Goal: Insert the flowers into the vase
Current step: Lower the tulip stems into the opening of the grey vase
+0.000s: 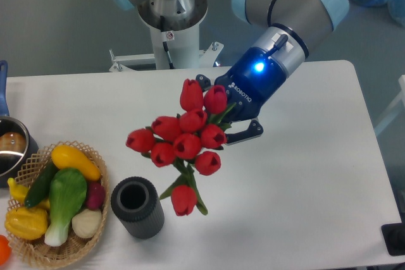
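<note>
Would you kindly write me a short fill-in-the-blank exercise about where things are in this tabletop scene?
1. The gripper holds a bunch of ____ tulips.
2. The dark grey vase stands upright and is ____ inside.
3. The wicker basket of toy vegetables sits to the ____ of the vase in the picture.
4. The table top is ____ in colour.

Missing words: red; empty; left; white

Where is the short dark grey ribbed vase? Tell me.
The short dark grey ribbed vase stands low and left of centre, beside the wicker basket, below the red tulips.
</note>
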Motion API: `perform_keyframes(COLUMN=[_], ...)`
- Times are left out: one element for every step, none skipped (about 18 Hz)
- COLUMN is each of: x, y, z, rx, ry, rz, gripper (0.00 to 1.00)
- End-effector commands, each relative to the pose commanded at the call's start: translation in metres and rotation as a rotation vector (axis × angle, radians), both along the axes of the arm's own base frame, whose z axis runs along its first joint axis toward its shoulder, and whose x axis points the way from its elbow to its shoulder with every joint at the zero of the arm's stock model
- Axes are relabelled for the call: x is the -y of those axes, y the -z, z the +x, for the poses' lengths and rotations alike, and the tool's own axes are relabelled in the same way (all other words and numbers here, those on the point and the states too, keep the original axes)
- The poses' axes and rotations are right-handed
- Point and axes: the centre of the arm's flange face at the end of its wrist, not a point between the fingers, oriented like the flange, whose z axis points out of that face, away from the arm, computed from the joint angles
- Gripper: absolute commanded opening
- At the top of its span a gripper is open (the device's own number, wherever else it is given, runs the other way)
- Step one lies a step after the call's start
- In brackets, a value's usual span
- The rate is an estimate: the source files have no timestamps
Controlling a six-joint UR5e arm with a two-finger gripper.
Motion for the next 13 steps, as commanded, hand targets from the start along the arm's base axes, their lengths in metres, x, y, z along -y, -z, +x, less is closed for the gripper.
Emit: perform_keyframes(x=[-0.004, -0.006, -0.01, -0.013, -0.013, -0.014, -0.016, -0.021, -0.022, -0.025, -0.026, -0.028, -0.029], y=[0.003, 0.005, 0.005, 0.007, 0.007, 0.008, 0.009, 0.01, 0.012, 0.015, 0.016, 0.018, 0.015], z=[0.002, 0.003, 0.008, 0.011, 0.012, 0.013, 0.016, 0.023, 0.025, 0.025, 0.024, 0.024, 0.023], rx=[0.009, 0.01, 0.011, 0.013, 0.016, 0.022, 0.033, 0.036, 0.04, 0.047, 0.063, 0.082, 0.084], ry=[0.011, 0.011, 0.02, 0.026, 0.027, 0.029, 0.037, 0.052, 0.057, 0.067, 0.078, 0.09, 0.099], rz=[0.003, -0.005, -0.009, -0.012, -0.012, -0.013, -0.01, -0.008, -0.004, 0.008, 0.026, 0.047, 0.065], gripper=[0.0, 0.0, 0.0, 0.0, 0.0, 0.0, 0.0, 0.0, 0.0, 0.0, 0.0, 0.0, 0.0])
